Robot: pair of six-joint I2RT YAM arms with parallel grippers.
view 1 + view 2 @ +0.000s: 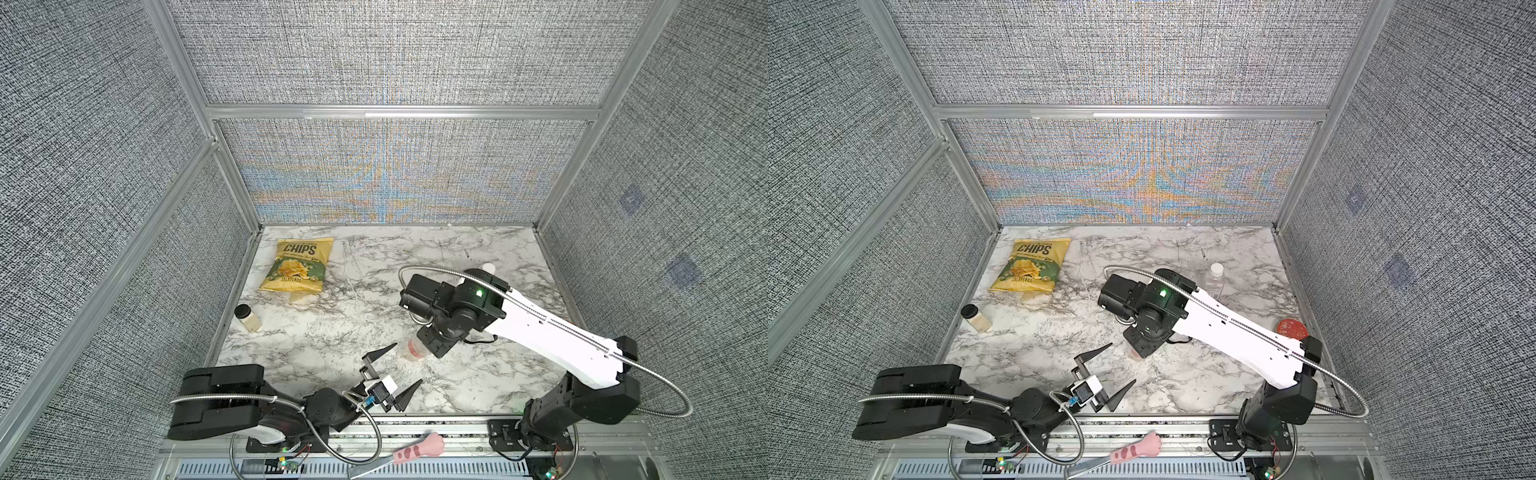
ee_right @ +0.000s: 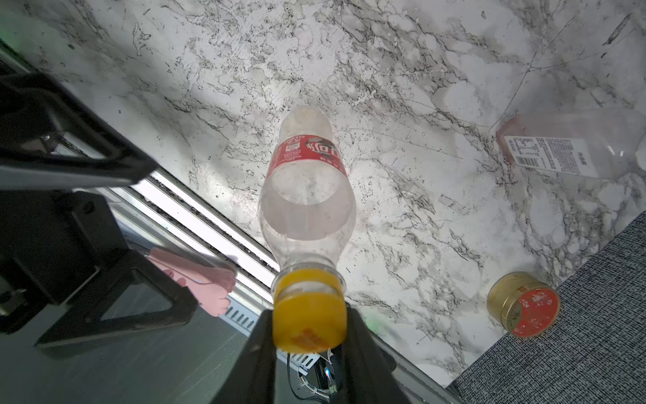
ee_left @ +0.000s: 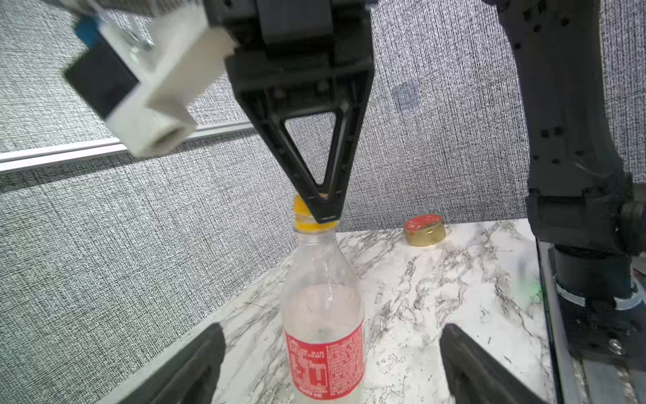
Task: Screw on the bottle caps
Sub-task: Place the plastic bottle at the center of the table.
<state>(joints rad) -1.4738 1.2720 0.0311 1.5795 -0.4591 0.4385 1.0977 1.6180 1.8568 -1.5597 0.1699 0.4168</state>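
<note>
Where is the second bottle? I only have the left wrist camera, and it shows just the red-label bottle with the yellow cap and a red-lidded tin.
Observer: In a top view, the squarish clear bottle stands upright toward the far right of the table, beyond the right arm.
Operator: Does it have a cap on?
Observer: Yes, a white cap sits on its neck. I cannot tell how tight it is.
Operator: Anything on the left side?
Observer: A yellow chips bag lies at the far left, with a small black-lidded jar nearer the arms.
</note>
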